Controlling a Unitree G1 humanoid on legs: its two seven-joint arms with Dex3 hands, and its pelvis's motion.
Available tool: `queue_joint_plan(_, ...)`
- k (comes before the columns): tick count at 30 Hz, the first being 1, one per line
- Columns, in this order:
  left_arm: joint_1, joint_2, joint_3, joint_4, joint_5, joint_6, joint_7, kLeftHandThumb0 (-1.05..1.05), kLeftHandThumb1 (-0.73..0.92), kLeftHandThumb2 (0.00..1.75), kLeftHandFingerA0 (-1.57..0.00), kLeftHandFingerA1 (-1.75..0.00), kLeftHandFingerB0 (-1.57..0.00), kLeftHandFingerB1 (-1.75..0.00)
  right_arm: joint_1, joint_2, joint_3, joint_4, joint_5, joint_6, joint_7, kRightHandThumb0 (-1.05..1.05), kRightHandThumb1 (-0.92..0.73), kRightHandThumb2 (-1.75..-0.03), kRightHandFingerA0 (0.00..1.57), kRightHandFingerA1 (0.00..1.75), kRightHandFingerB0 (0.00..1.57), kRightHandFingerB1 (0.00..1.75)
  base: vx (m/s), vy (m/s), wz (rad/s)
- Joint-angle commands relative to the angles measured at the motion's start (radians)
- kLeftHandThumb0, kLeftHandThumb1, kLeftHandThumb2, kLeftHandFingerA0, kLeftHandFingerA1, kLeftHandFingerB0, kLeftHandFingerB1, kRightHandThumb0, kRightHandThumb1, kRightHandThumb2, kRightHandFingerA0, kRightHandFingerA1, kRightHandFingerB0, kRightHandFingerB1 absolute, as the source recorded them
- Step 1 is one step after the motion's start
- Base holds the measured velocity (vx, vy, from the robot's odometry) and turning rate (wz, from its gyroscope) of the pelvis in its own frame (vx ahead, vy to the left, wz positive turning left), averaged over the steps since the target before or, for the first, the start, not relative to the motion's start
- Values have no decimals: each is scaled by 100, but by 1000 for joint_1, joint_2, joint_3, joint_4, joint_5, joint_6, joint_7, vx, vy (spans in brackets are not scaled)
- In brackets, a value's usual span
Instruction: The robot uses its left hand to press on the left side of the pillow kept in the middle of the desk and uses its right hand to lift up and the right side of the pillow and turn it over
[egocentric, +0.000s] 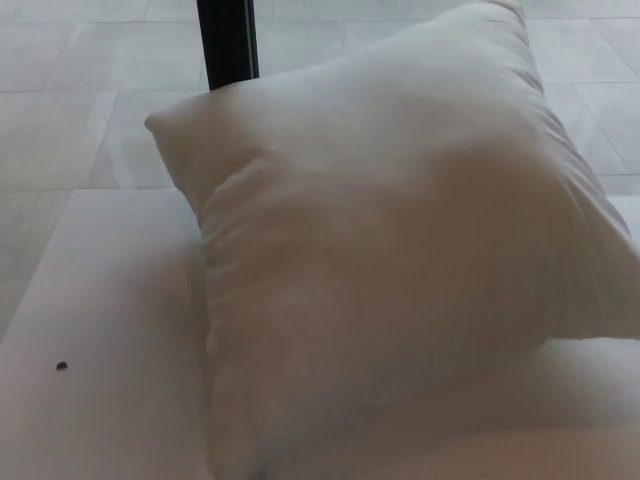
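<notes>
The plump white fabric pillow (400, 270) fills most of what we see, raised on the white desk (100, 330), its top corners reaching over the pale tiled floor (60, 100) beside a black post (227, 40). We cannot tell the fingers' state; neither hand shows.

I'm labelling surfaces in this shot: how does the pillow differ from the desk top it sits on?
The pillow is puffy and creased, with gathered folds down its left edge; the desk top is flat and smooth. The pillow stands tilted up, one corner pointing upper left, while the desk top lies level. The pillow looks unmarked; the desk top carries a small dark speck. Both are white.
</notes>
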Motion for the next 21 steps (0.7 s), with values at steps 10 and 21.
queue_joint_plan(10, -327, 27, 163, -536, -379, 317, 40, -80, 43, 85, -54, -59, -16, -57, -286, -176, -370, -52, 351, 191, 71, -95, -86, -66, 46, 45, 23, 32, 0, 0, 0)
queue_joint_plan(21, -768, 160, 197, -642, -336, 507, 250, -105, 31, 83, -79, -81, -61, -87, -622, -187, -205, -338, 304, 280, 87, -98, -65, -109, 72, 66, 33, 59, 0, 0, 0)
